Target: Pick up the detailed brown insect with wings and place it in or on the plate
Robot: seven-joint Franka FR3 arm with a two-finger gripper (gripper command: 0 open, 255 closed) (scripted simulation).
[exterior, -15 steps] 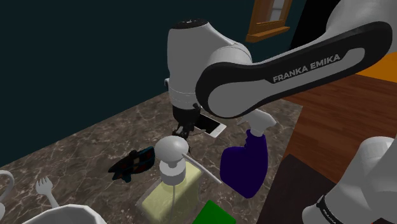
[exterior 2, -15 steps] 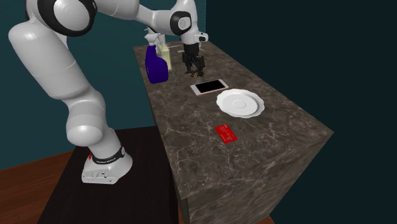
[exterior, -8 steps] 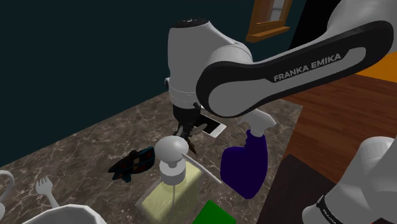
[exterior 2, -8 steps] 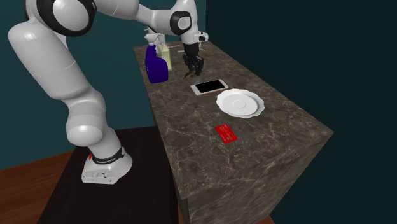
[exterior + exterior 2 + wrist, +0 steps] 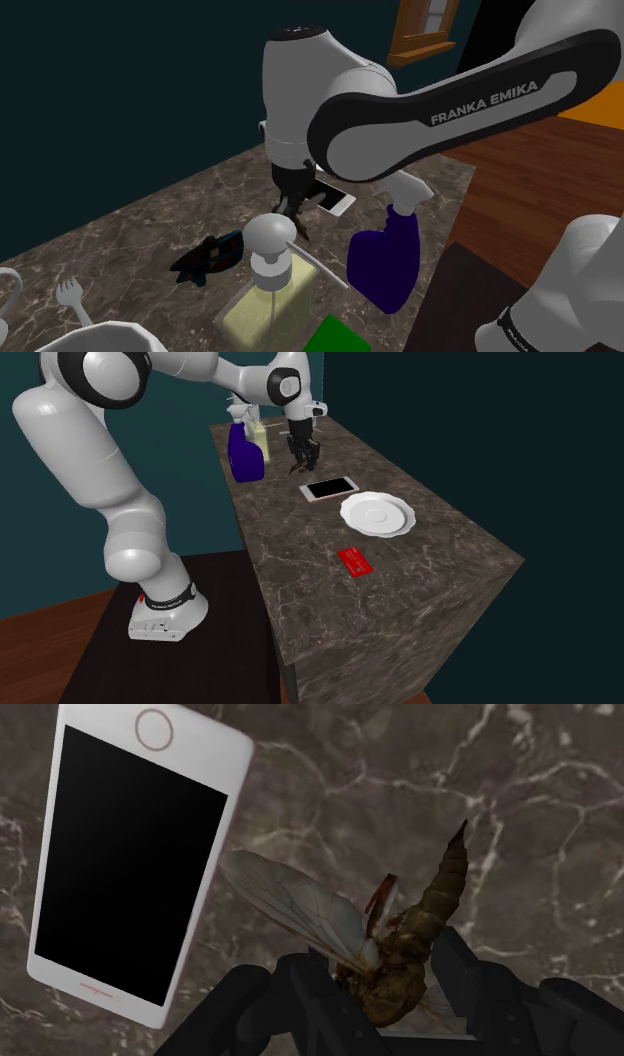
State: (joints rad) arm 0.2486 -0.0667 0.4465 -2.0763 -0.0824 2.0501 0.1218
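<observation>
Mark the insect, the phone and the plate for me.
insect [image 5: 400,949]: wrist view, on its brown body between the fingers.
phone [image 5: 130,854]: wrist view, on its black screen.
plate [image 5: 377,514]: second exterior view, on its bare centre.

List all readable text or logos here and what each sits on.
"FRANKA EMIKA": on the arm's dark link.
Print on the base band: too small to read.
Red card: markings too small to read.
Phone: no text showing.

dark teal wall [image 5: 120,90], wood-framed window [image 5: 425,25], brown wood floor [image 5: 540,170], dark marbled counter [image 5: 400,587].
</observation>
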